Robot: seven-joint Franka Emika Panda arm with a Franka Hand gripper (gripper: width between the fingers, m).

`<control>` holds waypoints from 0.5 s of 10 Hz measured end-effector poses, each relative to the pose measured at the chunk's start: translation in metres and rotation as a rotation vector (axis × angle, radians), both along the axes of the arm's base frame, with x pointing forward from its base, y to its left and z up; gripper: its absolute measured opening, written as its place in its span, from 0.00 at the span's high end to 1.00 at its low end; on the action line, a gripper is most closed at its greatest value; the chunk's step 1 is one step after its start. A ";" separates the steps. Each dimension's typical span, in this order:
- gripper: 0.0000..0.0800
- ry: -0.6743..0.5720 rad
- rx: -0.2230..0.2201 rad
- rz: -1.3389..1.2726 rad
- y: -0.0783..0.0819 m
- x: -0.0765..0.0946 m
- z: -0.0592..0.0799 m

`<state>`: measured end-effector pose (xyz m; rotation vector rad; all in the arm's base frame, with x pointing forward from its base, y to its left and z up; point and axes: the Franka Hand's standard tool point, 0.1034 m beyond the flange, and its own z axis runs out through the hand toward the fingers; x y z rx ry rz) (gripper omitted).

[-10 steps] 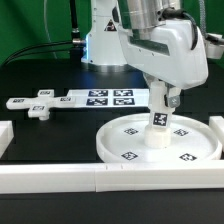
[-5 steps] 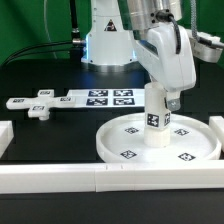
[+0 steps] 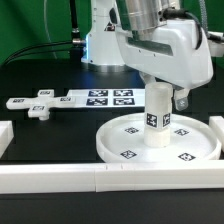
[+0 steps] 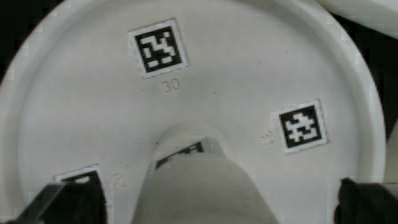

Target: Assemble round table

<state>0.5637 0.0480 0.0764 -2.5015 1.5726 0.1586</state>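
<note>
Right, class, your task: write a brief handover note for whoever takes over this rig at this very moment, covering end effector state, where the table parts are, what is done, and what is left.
End effector: straddles the top of the leg; open, not clamped.
Parts: leg upright at the middle of the disc; base piece lies loose at the exterior view's left, near the marker board.
Done: leg stood on the disc.
Left: probably confirm the leg is tight, then fit the base piece.
</note>
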 end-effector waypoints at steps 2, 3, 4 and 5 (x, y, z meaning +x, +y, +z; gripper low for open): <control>0.19 -0.028 -0.014 0.263 -0.001 0.004 0.004; 0.19 -0.054 -0.032 0.401 -0.001 0.008 0.005; 0.19 -0.074 -0.033 0.504 -0.002 0.009 0.004; 0.19 -0.087 -0.030 0.572 -0.005 0.008 0.002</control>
